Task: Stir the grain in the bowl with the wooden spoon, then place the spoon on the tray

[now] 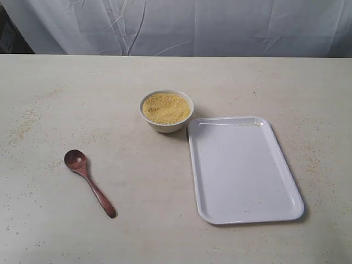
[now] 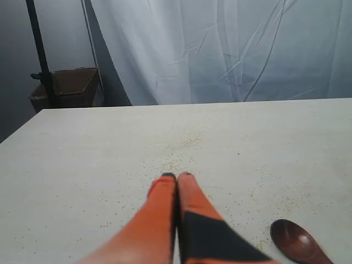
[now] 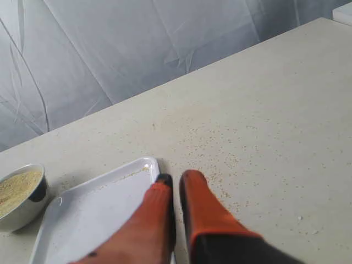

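Observation:
The dark wooden spoon (image 1: 88, 181) lies flat on the table at the left, bowl end away from the front edge; its bowl end (image 2: 297, 242) shows in the left wrist view. The white bowl (image 1: 166, 111) holds yellow grain (image 1: 165, 108) at the middle. Just right of it lies the white tray (image 1: 242, 169), with nothing on it. No gripper shows in the exterior view. My left gripper (image 2: 177, 177) is shut and holds nothing, above bare table beside the spoon. My right gripper (image 3: 177, 177) is shut and holds nothing, over the tray's corner (image 3: 144, 165), with the bowl (image 3: 22, 199) off to one side.
Loose grains are scattered over the beige table (image 1: 82, 99), thickest at the far left. A white cloth backdrop (image 1: 181, 25) hangs behind the table. A dark stand and a brown box (image 2: 66, 88) sit past the table's corner in the left wrist view.

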